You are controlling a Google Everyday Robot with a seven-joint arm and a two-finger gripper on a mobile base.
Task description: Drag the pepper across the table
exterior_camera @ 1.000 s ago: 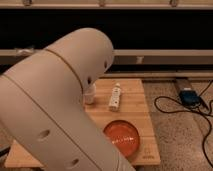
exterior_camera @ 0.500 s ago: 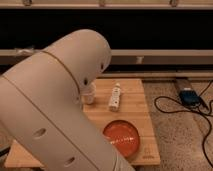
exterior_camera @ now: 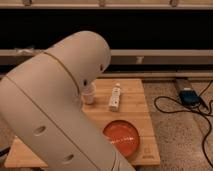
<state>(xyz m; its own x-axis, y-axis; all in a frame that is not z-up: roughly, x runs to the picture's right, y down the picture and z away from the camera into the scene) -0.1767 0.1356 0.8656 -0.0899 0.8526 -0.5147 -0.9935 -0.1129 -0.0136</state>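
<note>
Almost nothing moved against the earlier frames: arm (exterior_camera: 55, 110), cup and bowl sit as before.

Arm fills the left and covers most of the left half of the table (exterior_camera: 135, 95). Gripper nowhere visible, presumably behind that bulk; open or closed, cannot tell. Pepper not visible either, likely hidden under the arm toward the left side.

Main risk, as a judgement: dragging blind, with the pepper slipping out from under the contact, or rolling off the left or near edge unseen.

Just right of the arm, near the far edge, stands a small white cup (exterior_camera: 89, 94); easily tipped by a sweep to the right. Next, a white bottle (exterior_camera: 115, 98) lying flat mid-table, liable to roll if nudged. Toward the near right corner, an orange bowl (exterior_camera: 121, 137), blocking a drag that way. Off the table on the floor at right, a blue box (exterior_camera: 189, 96) and cables; no hindrance.
</note>
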